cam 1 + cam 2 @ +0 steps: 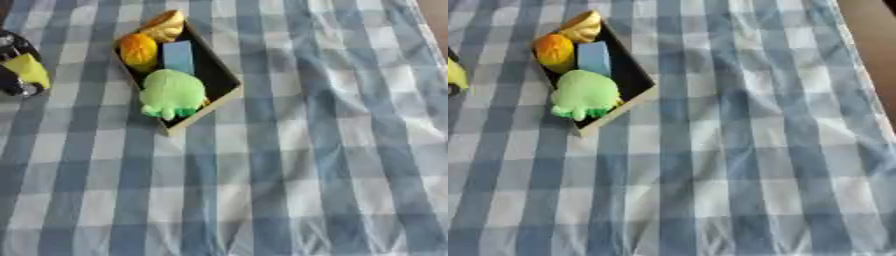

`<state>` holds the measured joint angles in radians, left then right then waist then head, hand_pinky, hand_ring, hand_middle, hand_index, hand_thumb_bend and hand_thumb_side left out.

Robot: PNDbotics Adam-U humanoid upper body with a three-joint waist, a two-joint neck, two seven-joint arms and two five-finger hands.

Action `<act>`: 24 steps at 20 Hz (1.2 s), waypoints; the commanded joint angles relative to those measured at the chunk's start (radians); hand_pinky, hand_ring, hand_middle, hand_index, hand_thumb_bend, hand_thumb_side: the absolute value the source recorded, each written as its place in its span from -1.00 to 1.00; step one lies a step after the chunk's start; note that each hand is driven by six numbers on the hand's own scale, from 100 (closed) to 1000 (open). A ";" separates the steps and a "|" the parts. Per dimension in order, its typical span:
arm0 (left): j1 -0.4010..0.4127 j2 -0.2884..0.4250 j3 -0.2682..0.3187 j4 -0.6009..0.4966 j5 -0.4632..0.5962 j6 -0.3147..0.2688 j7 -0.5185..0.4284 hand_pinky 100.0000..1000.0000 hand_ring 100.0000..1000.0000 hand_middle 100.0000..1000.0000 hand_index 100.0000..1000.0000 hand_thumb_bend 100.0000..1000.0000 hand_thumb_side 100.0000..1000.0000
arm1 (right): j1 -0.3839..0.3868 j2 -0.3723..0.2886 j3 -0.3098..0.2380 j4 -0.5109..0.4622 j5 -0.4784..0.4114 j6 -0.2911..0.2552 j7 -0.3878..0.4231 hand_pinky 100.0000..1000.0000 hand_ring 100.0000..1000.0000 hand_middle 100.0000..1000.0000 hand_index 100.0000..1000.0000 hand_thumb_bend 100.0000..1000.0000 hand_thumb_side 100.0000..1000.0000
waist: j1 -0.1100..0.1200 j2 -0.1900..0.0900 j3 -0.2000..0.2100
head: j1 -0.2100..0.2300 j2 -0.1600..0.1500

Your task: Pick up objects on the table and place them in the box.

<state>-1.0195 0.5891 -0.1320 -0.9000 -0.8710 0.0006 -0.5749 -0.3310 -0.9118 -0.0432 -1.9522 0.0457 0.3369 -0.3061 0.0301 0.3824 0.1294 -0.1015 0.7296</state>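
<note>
At the far left edge a black robot hand [16,75] is wrapped around a yellow object [29,69], apart from the box [223,95]. It looks light and smooth, best taken around its middle. The box holds a green plush toy [172,93], a blue block [178,56] and an orange piece [138,50] on the checked bench [332,165].

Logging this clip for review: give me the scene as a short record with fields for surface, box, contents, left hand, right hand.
surface: blue and white checked cloth
box: shallow dark box, upper left, set askew
contents: green soft toy, blue block, orange round item, golden item at the far end
left hand: dark shape at left edge with a yellow object; fingers unclear
right hand: not in view
</note>
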 commanded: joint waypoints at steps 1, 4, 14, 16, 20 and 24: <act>-0.035 0.037 0.007 -0.086 0.016 0.000 0.007 0.59 0.42 0.22 0.42 -0.53 -1.00 | -0.008 -0.027 -0.015 -0.007 0.003 -0.002 -0.003 0.84 0.68 0.51 0.61 -1.00 0.56 | -0.001 -0.012 0.001 | -0.008 -0.002; -0.054 0.036 -0.010 -0.202 0.050 -0.013 0.000 0.58 0.40 0.21 0.41 -0.58 -1.00 | -0.009 -0.028 -0.014 -0.008 0.002 -0.004 -0.002 0.84 0.68 0.51 0.61 -1.00 0.55 | 0.000 -0.021 0.003 | -0.020 0.000; -0.135 -0.047 -0.115 -0.490 0.212 -0.015 -0.078 0.54 0.36 0.18 0.42 -0.63 -1.00 | -0.011 -0.026 -0.010 -0.004 -0.001 -0.008 0.005 0.85 0.68 0.51 0.61 -1.00 0.54 | 0.009 -0.043 0.000 | -0.029 0.002; -0.149 -0.075 -0.139 -0.514 0.223 -0.012 -0.091 0.54 0.37 0.19 0.42 -0.62 -1.00 | -0.014 -0.025 -0.009 -0.004 -0.001 -0.008 0.007 0.85 0.68 0.51 0.61 -1.00 0.54 | 0.011 -0.045 -0.002 | -0.028 0.002; -0.170 -0.133 -0.172 -0.517 0.215 -0.002 -0.112 0.54 0.36 0.19 0.43 -0.58 -1.00 | -0.019 -0.022 -0.004 -0.002 -0.002 -0.009 0.012 0.85 0.68 0.51 0.61 -1.00 0.54 | 0.015 -0.046 -0.006 | -0.024 0.002; -0.186 -0.186 -0.188 -0.463 0.179 0.001 -0.120 0.54 0.37 0.20 0.43 -0.55 -1.00 | -0.023 -0.020 -0.003 -0.001 -0.002 -0.010 0.014 0.85 0.68 0.51 0.61 -1.00 0.54 | 0.018 -0.047 -0.012 | -0.020 0.001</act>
<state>-1.1814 0.4028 -0.3211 -1.3668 -0.6798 0.0011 -0.6894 -0.3429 -0.9110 -0.0367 -1.9484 0.0455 0.3296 -0.2944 0.0366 0.3771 0.1176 -0.1249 0.7306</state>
